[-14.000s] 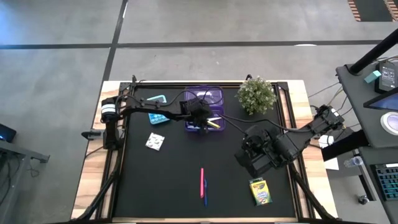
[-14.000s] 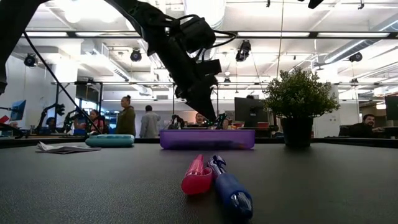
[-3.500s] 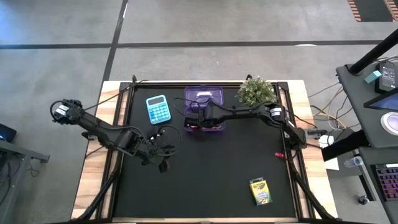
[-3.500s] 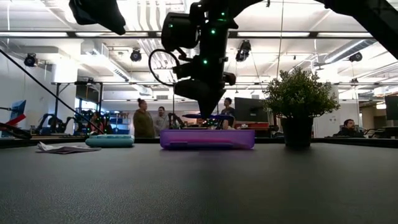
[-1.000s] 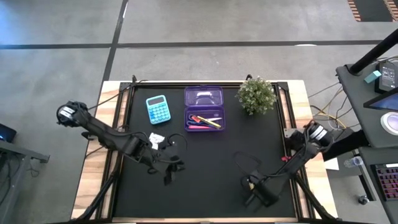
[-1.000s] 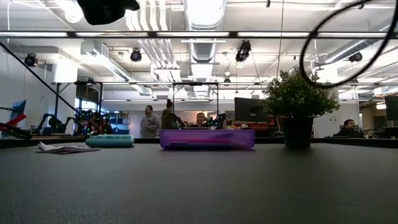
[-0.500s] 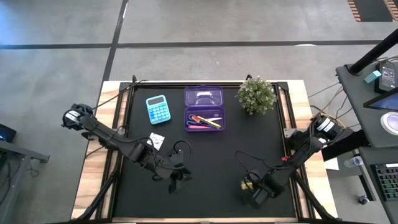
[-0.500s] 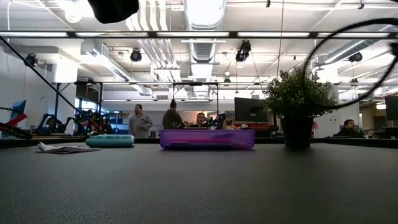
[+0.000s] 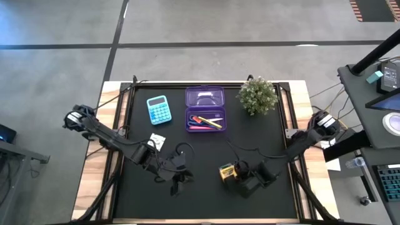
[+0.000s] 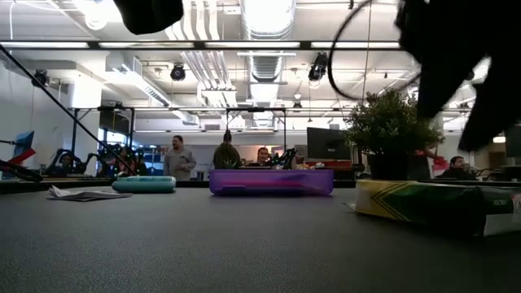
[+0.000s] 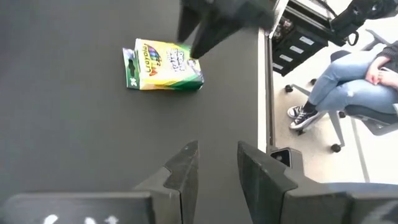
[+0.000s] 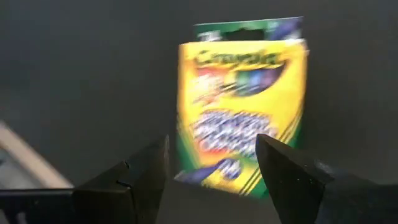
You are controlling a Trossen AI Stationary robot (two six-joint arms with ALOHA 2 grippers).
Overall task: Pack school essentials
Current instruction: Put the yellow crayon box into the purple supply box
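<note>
The right gripper point(image 9: 237, 177), jaws wide, hovers above the crayon box point(image 9: 227, 172); closing off-centre could skid it. Left gripper point(image 9: 177, 182), narrowly parted, waits nearby.

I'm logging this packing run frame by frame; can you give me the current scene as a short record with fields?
crayon box: lying flat on the black mat, near its front middle
right gripper: open, low at the crayon box
left gripper: open, empty, hovering over the mat beside the crayon box
purple case: lid open, pens inside
blue calculator: beside the case
white packet: on the mat
plant: back right
</note>
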